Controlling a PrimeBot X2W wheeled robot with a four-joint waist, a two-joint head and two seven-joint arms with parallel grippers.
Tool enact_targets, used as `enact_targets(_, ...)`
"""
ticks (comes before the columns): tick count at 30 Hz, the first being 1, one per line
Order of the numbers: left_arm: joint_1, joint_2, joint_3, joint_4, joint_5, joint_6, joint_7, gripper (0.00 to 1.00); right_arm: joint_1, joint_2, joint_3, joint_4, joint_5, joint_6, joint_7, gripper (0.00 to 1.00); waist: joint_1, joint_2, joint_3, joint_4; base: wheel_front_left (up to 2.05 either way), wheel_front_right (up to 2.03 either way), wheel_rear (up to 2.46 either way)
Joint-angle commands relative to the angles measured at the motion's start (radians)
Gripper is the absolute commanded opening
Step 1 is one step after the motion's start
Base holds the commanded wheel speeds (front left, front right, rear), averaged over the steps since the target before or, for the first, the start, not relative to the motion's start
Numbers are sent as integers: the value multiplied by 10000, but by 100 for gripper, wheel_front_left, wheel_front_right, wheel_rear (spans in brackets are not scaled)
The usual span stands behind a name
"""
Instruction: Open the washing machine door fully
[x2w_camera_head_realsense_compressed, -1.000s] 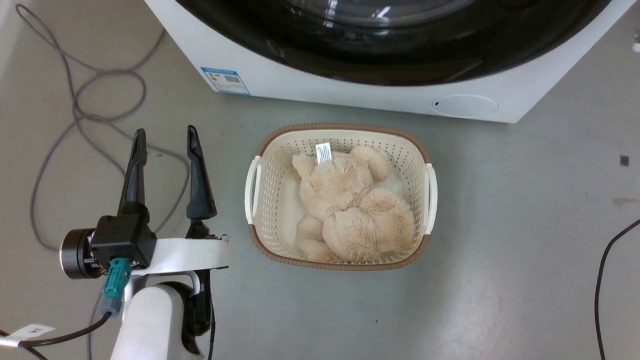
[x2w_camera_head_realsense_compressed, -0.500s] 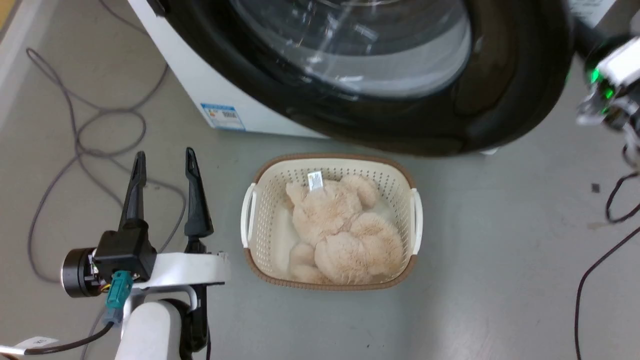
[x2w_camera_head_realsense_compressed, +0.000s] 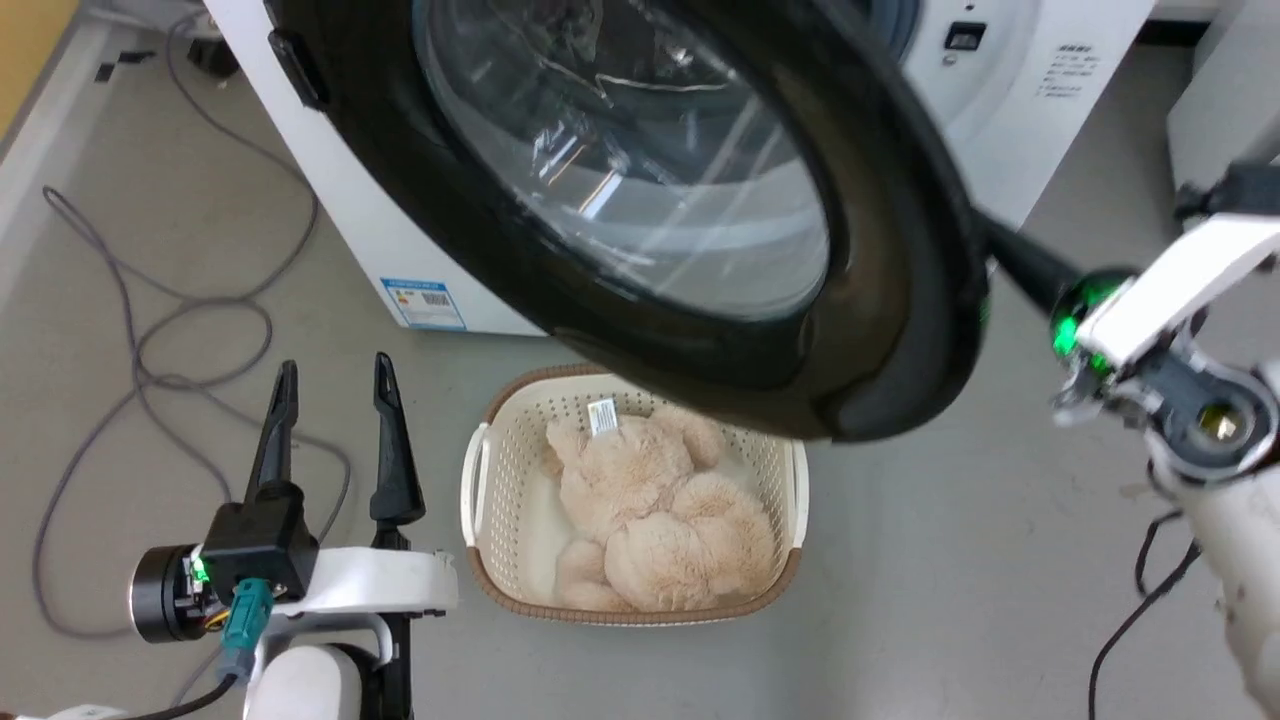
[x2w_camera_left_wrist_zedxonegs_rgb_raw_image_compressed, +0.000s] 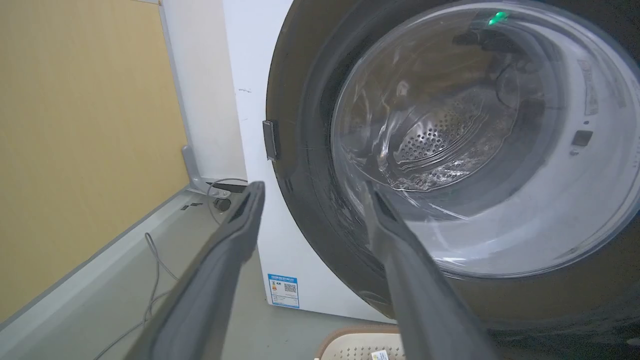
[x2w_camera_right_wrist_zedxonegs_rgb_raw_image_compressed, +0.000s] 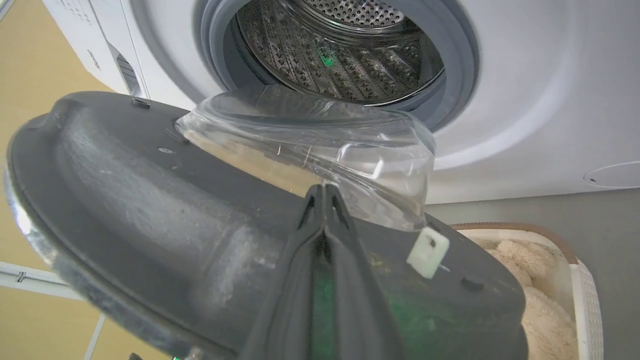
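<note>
Grey floor (x2w_camera_head_realsense_compressed: 950, 560) below washing machine door (x2w_camera_head_realsense_compressed: 885, 250); left gripper (x2w_camera_head_realsense_compressed: 333, 366) wide, empty; right gripper (x2w_camera_right_wrist_zedxonegs_rgb_raw_image_compressed: 323, 190) closed, seemingly empty.

Grey floor (x2w_camera_head_realsense_compressed: 950, 560) carries washing machine (x2w_camera_head_realsense_compressed: 1010, 120), basket (x2w_camera_head_realsense_compressed: 470, 490), loose grey cable (x2w_camera_head_realsense_compressed: 133, 345).

Right hand (x2w_camera_right_wrist_zedxonegs_rgb_raw_image_compressed: 324, 194), pressed closed, at door's (x2w_camera_right_wrist_zedxonegs_rgb_raw_image_compressed: 150, 200) inner face

The big black washing machine door (x2w_camera_head_realsense_compressed: 900, 250) sticks out over the back of the basket (x2w_camera_head_realsense_compressed: 470, 490) and blocks the way there. Behind it, the drum (x2w_camera_right_wrist_zedxonegs_rgb_raw_image_compressed: 340, 55) is open. The floor (x2w_camera_head_realsense_compressed: 950, 560) beside the basket is free.
</note>
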Motion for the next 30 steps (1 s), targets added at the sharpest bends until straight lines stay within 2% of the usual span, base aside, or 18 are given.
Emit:
enact_targets(1,133,10,13,32,74,-58,-53,100,338,65,79,-189,101,65,15,0,0,0,-104,-49,0,0,0)
enact_targets(19,688,10,48,357,148,-177,-53,100,3112,629,1492,-3174,70,65,-154,0,0,0,-917,-243,0,0,0)
enact_targets(30,861,10,40,488,181,-211,-53,100,4027,1032,2675,-4252,-110,65,-386,0,0,0,-1164,-288,0,0,0)
